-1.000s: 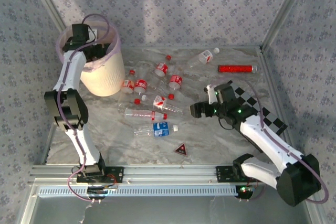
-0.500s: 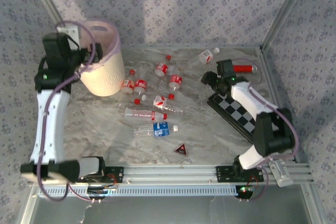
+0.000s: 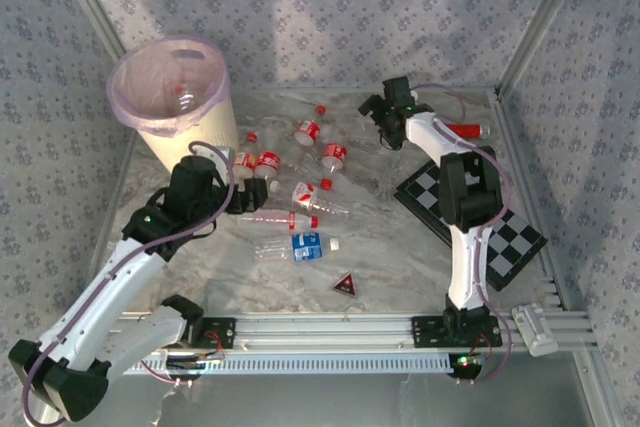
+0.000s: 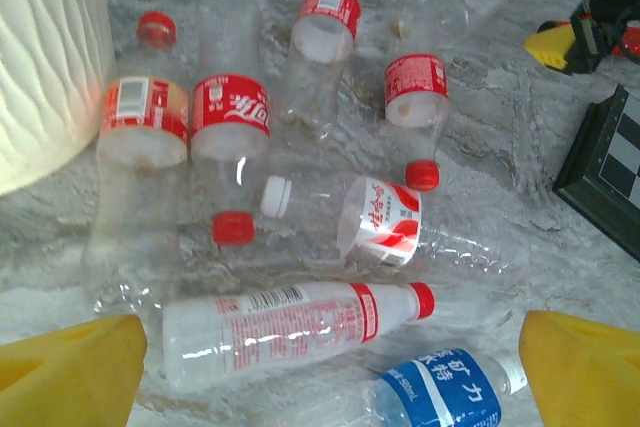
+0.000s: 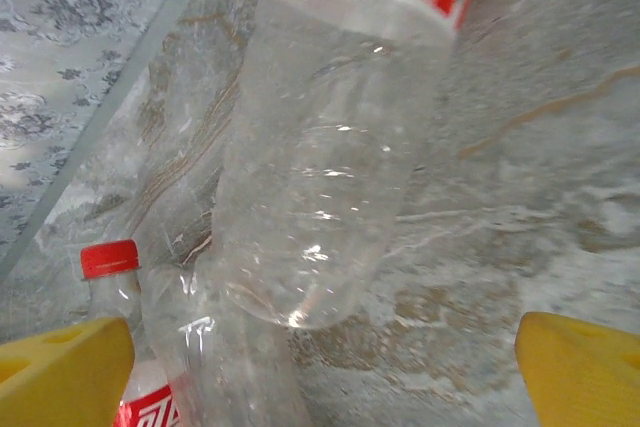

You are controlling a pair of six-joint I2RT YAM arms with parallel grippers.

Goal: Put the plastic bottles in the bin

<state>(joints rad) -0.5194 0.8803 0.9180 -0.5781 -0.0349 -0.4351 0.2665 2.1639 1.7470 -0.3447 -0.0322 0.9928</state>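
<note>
**A:** So, where do the plastic bottles [image 3: 333,154] lie?

**B:** Mostly scattered on the marbled table [image 3: 400,257], in a loose cluster just right of the bin [image 3: 205,137]. One red-capped bottle [image 3: 183,95] lies inside the bin, on the lilac liner [image 3: 118,87].

**A:** And the left gripper [image 4: 325,377]?

**B:** It is high over the near edge of the cluster. Its yellow fingers [image 4: 70,372] are spread wide and grip nothing. A white-labelled bottle [image 4: 290,327] lies on its side just ahead, between the two fingertips. The left tip does not touch its base. A blue-labelled bottle [image 4: 440,392] lies just beside it, nearer the camera.

**A:** The other arm?

**B:** The right gripper [image 5: 320,372] reaches to the far side of the table, near the red tube [image 3: 468,129], and its arm passes over the chequered board [image 3: 505,232]. Its jaws stand wide apart too, and they are empty. A crushed clear bottle [image 5: 320,167] lies on the table ahead, between the fingertips, and neither tip touches it. A second bottle [image 5: 110,267], red cap showing, lies beside it on the left.

**A:** Anything else?

**B:** A small dark triangle [image 3: 346,283] lies near the table's near edge, apart from the bottles.
</note>
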